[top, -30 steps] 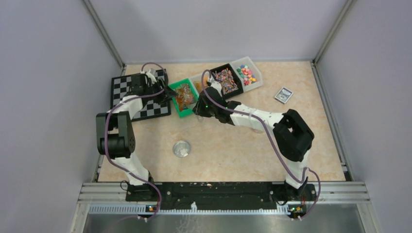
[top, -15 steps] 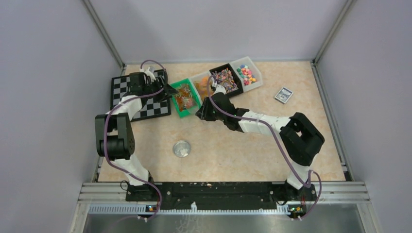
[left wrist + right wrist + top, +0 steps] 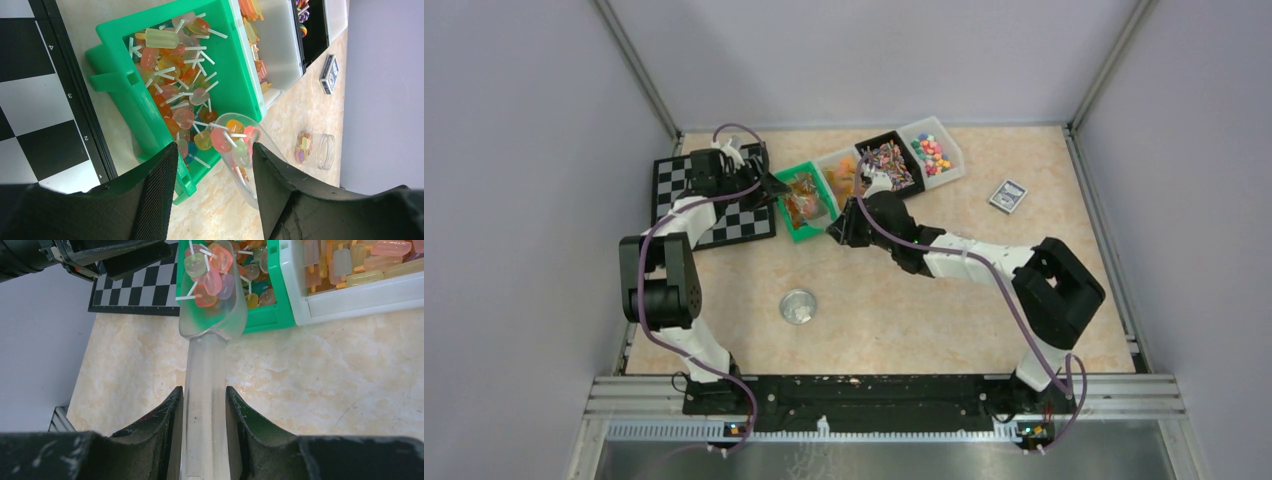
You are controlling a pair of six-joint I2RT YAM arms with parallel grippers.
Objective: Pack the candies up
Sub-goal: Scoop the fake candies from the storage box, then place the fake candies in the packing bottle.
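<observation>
From my screen, the right gripper (image 3: 205, 407) is clamped on the handle of the clear scoop (image 3: 212, 320), fingers tight on either side. The scoop's bowl carries a load of candies (image 3: 207, 270) (small lollipops on white sticks, pink, orange, red and pale green) and hangs over the near corner of the green bin (image 3: 112, 80), which is heaped with more of the same.

The left gripper (image 3: 214, 150) hovers at the bin's 9 o'clock side, over the edge of the chessboard (image 3: 30, 100), its fingers spread fairly wide with nothing between them.

The only writing I can read is on the board's border: the rank numbers 4, 3 and 2.

At 3 o'clock from the green bin sits a white bin (image 3: 350, 295) of ice-lolly-shaped sweets, then a black bin (image 3: 889, 165) and a clear bin (image 3: 932, 150).

A small jar (image 3: 798, 307) stands on the table at 6 o'clock from the green bin, well apart from it. A card box (image 3: 1007, 196) lies at the table's 2 o'clock; its print is too small to read.
</observation>
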